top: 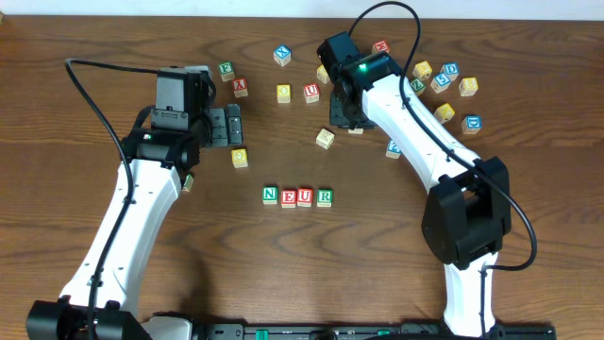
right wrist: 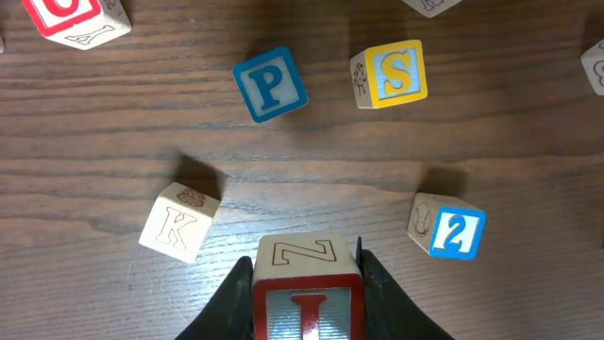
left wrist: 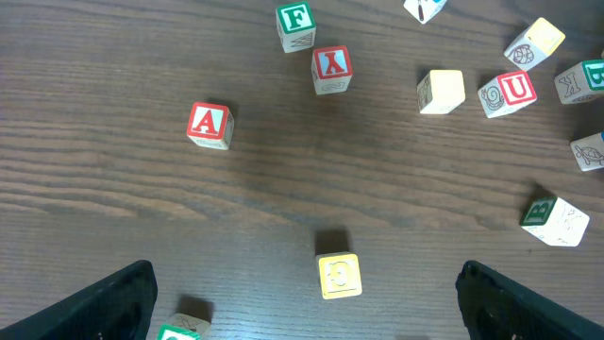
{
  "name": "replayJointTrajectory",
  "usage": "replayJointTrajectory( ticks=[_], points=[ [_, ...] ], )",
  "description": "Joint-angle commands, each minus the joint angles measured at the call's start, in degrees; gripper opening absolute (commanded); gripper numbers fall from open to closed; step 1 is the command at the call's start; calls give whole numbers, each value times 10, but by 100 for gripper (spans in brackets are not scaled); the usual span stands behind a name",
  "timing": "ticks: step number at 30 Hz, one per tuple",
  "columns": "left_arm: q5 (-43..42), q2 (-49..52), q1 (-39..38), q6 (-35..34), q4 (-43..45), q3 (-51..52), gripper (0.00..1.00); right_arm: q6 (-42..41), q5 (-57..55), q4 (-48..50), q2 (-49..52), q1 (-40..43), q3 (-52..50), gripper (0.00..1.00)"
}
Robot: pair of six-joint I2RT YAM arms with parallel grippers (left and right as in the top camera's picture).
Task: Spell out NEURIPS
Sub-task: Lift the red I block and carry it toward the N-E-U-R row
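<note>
Four NEURIPS cubes stand in a row near the table's middle: green N (top: 270, 195), red E (top: 288, 197), red U (top: 305, 196), green R (top: 325, 196). My right gripper (right wrist: 307, 316) is shut on the red I cube (right wrist: 307, 307), which has a Z on a side face. In the overhead view this gripper (top: 344, 118) hangs behind the row and mostly hides the cube. Ahead of it on the wood lie the blue P cube (right wrist: 270, 83) and the yellow S cube (right wrist: 392, 73). My left gripper (top: 225, 125) is open and holds nothing.
Loose cubes lie around: a K cube (right wrist: 179, 221), a blue 2 cube (right wrist: 448, 227), a red A (left wrist: 209, 124), a green F (left wrist: 295, 21), a red X (left wrist: 331, 66), another red U (left wrist: 516, 90). A yellow cube (left wrist: 339, 276) sits just ahead of the left fingers. A cluster (top: 450, 80) lies back right.
</note>
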State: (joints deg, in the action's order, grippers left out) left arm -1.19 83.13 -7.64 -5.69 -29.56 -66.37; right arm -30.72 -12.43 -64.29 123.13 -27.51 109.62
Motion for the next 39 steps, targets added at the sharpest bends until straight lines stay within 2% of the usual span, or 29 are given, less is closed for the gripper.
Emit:
replayJointTrajectory(
  ticks=[1, 15, 26, 39],
  points=[
    [3, -10, 2, 5, 0, -14, 100, 7, -5, 0, -10, -4, 8, 1],
    [3, -9, 2, 5, 0, -14, 100, 10, -5, 18, -50, -4, -24, 1],
    [3, -10, 2, 5, 0, -14, 100, -3, 19, 171, -182, -6, -269, 10],
    [3, -10, 2, 5, 0, -14, 100, -73, 18, 245, -218, -81, -410, 8]
  ],
)
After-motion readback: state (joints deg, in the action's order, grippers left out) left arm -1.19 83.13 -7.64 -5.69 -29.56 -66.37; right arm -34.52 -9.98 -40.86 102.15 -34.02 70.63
